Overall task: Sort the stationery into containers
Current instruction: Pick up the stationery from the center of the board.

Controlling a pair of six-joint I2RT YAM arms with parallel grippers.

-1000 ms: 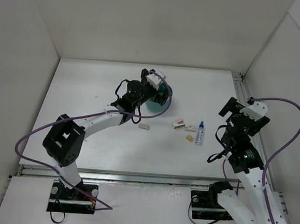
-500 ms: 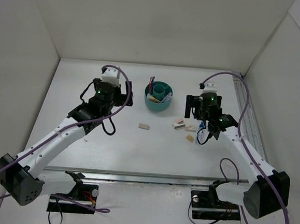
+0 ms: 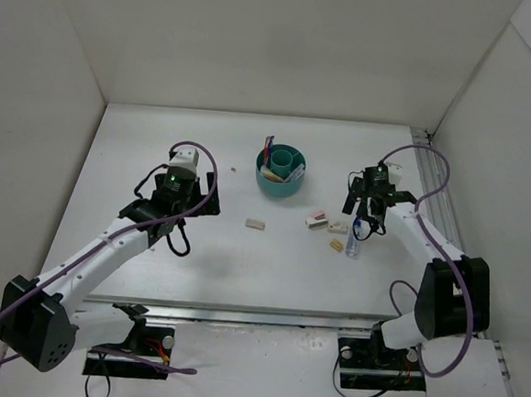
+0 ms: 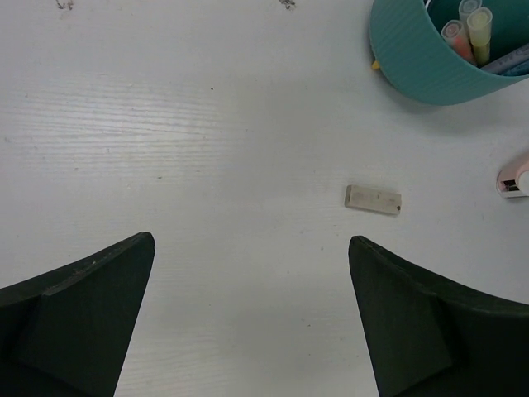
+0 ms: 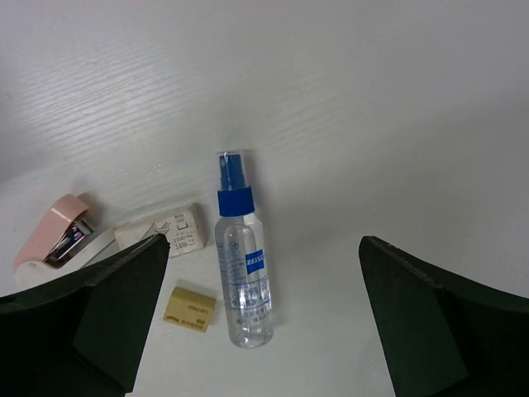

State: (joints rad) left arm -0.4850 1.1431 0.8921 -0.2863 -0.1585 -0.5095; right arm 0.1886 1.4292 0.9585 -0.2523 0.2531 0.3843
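While right gripper (image 5: 263, 240) hangs wide open over bottle (image 5: 241, 265), bottle lies flat, smack between fingers (image 5: 91, 322), cap pointing straight ahead; left gripper (image 4: 250, 238), open too, well apart from bottle.

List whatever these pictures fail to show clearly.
Teal organizer: left wrist view, cut by the top and right edges; its wall hides most of the contents.
Pink item: left wrist view, cut by the right edge; right wrist view, partly behind a finger.
Spray bottle: top view, cap end partly under the right end effector.
Tan eraser: right wrist view, print too small to read.
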